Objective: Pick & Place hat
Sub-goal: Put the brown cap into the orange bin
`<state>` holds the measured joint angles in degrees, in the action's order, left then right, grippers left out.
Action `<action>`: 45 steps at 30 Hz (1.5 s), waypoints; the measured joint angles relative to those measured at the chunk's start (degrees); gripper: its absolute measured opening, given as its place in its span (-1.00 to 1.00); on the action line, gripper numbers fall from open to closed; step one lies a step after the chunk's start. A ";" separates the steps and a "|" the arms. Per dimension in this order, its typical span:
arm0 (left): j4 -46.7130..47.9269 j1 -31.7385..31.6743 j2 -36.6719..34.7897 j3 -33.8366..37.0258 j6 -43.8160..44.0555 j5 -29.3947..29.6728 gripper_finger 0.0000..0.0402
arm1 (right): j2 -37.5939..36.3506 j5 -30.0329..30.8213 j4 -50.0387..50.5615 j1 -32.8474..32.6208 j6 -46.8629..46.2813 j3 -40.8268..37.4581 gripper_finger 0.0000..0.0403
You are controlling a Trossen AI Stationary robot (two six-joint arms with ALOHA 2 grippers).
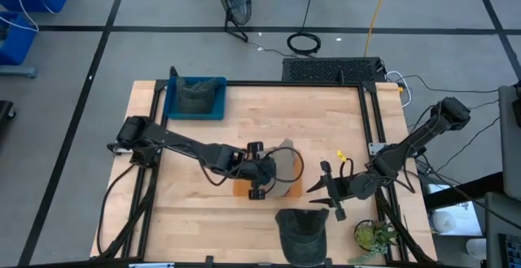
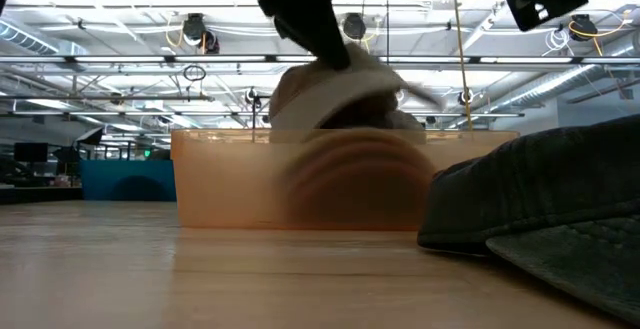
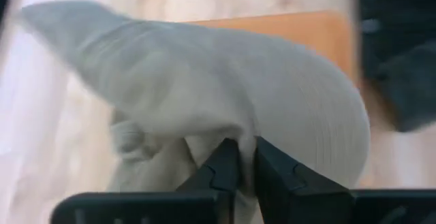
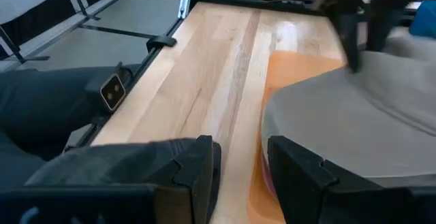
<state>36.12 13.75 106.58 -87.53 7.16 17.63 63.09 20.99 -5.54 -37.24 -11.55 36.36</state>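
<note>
So I'm at the drop step: my left gripper (image 3: 238, 166) has its jaws narrow, pinched on the light grey hat (image 1: 285, 169), which hangs half in the orange bin (image 2: 215, 184) mid-table. Next up, I reckon, is letting go and lifting straight out without snagging fabric. My right gripper (image 1: 328, 188) waits just beside the bin, jaws apart, empty. Room's tight that side, with the dark cap (image 1: 302, 229) by the near edge; the far side is roomier, back toward the blue tray (image 1: 172, 105).
</note>
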 joint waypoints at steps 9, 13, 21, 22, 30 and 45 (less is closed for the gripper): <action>-4.24 -0.64 -0.02 0.00 -1.08 0.34 -0.54 | 0.00 0.07 -6.43 0.24 0.33 -3.33 -0.37; -5.14 0.41 -0.02 0.00 -2.25 -2.88 -0.44 | 0.00 0.14 -6.71 1.04 0.26 -3.36 -0.37; -1.65 1.99 -0.02 0.00 -2.51 0.95 -0.28 | 0.02 0.29 -6.71 2.10 0.24 -3.36 -0.37; -1.28 2.06 -0.02 0.00 -2.53 1.46 -0.27 | 0.13 0.61 -6.71 2.22 0.25 -3.36 -0.37; -1.13 2.44 -0.04 0.00 -2.18 3.83 -0.28 | 4.32 4.49 -10.96 4.39 0.95 -3.36 -0.37; 6.10 3.51 -4.42 0.02 8.82 11.11 -0.51 | 16.94 -4.60 -31.45 14.46 5.13 -3.37 -0.37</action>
<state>42.22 17.26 102.16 -87.50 15.98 28.73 80.03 16.39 -36.99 -22.79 -6.42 32.99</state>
